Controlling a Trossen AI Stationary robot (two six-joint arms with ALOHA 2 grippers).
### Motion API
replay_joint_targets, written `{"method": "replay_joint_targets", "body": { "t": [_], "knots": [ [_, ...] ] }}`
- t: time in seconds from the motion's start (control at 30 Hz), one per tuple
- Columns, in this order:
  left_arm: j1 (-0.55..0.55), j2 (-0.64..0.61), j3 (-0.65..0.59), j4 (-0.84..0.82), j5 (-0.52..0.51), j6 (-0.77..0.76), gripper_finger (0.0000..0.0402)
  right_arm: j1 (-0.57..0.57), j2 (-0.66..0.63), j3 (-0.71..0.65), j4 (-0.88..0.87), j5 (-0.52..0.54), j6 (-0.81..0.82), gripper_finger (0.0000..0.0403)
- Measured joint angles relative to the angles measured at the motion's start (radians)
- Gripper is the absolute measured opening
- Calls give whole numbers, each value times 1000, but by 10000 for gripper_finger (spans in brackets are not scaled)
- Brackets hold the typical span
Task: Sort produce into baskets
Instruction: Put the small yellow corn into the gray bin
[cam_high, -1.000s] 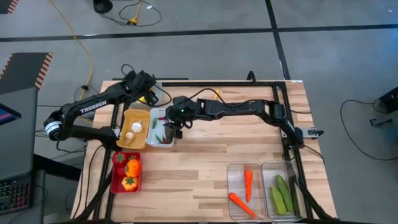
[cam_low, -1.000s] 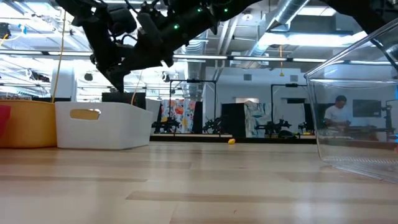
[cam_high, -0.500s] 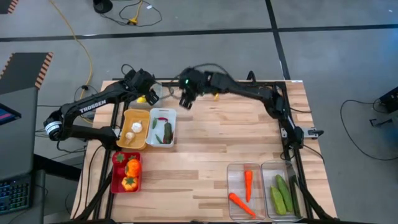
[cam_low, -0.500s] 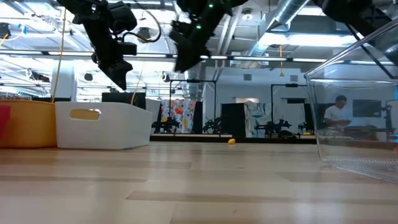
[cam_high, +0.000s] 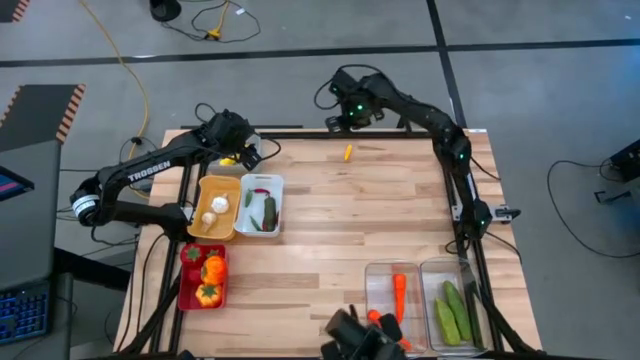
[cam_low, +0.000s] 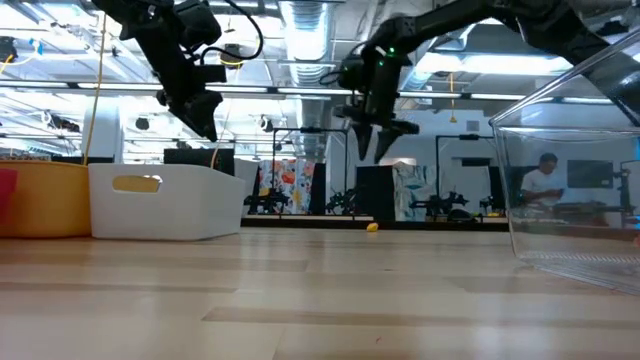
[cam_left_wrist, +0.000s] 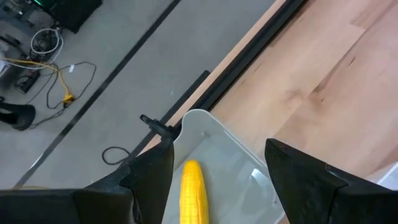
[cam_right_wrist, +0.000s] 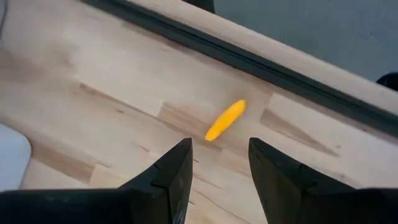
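Note:
My left gripper (cam_high: 238, 150) (cam_left_wrist: 217, 148) hangs open at the table's far left over a pale grey basket (cam_left_wrist: 231, 147). A yellow corn cob (cam_left_wrist: 191, 193) lies in that basket below the gap between the fingers, which are clear of it. My right gripper (cam_high: 346, 118) (cam_right_wrist: 219, 146) stands open near the far edge, pointing down. A small orange-yellow piece of produce (cam_right_wrist: 225, 119) (cam_high: 348, 152) lies on the wood just beyond its fingertips and shows in the low view as a piece (cam_low: 372, 228) far back.
A yellow basket (cam_high: 205, 228) with white garlic and a white basket (cam_high: 278, 206) with a chili and a cucumber stand at the left, a red basket (cam_high: 186, 290) nearer. Two clear baskets (cam_high: 383, 272) (cam_high: 436, 270) hold carrots and cucumbers at the near right. A dark shape (cam_high: 358, 340) sits at the near edge.
My right gripper has swung from above the white basket toward the table's far edge and to the right, rolling and tipping until it points down over the orange-yellow piece. The chili and cucumber now show uncovered in the white basket.

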Motion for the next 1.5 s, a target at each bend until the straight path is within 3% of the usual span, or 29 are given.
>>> {"method": "replay_joint_targets", "body": {
  "t": [0.23, 0.63, 1.1, 1.5],
  "knots": [
    [0, 0, 0, 2, 0, -1, 240, -43, 2, -84, 69, -23, 38, 183],
    [0, 0, 0, 2, 15, -8, 240, 16, 0, -158, 265, -55, 87, 182],
    [0, 0, -1, 2, 16, -8, 240, 24, 1, -158, 86, -67, 174, 182],
    [0, 0, -1, 3, 16, -8, 240, 15, 4, -158, 90, -187, 175, 182]
  ]
}}
